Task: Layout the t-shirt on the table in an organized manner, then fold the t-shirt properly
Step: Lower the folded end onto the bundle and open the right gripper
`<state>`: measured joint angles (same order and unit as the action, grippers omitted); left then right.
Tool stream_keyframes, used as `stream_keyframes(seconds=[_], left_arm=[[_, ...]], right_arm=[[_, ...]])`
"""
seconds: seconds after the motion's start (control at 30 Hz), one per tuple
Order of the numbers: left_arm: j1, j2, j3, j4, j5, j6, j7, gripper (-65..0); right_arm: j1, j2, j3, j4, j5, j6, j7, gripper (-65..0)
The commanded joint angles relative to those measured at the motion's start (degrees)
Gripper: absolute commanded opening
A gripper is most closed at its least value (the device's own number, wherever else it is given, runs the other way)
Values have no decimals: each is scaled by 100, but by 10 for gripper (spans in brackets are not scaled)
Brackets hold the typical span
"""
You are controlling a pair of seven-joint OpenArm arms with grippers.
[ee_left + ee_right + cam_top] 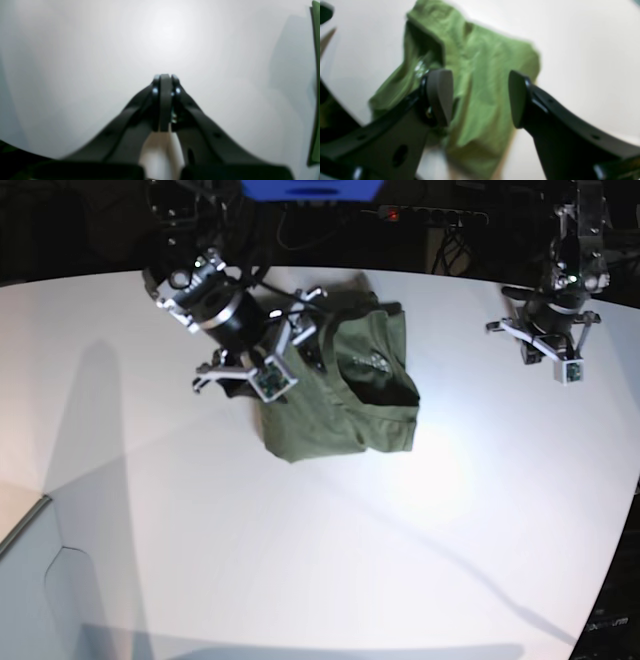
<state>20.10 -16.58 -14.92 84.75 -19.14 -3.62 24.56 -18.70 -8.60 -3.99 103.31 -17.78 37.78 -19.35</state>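
Observation:
The olive-green t-shirt (345,395) lies crumpled in a heap on the white table (300,560), toward the far middle. My right gripper (316,332) is open and hovers just over the shirt's left side. In the right wrist view its fingers (440,95) stand wide apart, with bunched shirt fabric (482,75) below and between them and nothing held. My left gripper (548,342) is shut and empty over bare table at the far right, well away from the shirt. In the left wrist view it (164,80) is closed above the white table (75,62), and a thin strip of the shirt (316,75) shows at the right edge.
Dark floor with cables and a power strip (430,215) lies beyond the table's curved far edge. A blue object (310,188) is at the top behind the right arm. A grey surface (40,580) lies off the table's front left corner.

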Motion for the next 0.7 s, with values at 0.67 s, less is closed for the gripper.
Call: stream_keyframes(seconds=[0.67], left_arm=[[175, 124, -1053, 707, -7, -3, 960, -525]], right_arm=[[942, -40, -1680, -2590, 86, -46, 155, -296]])
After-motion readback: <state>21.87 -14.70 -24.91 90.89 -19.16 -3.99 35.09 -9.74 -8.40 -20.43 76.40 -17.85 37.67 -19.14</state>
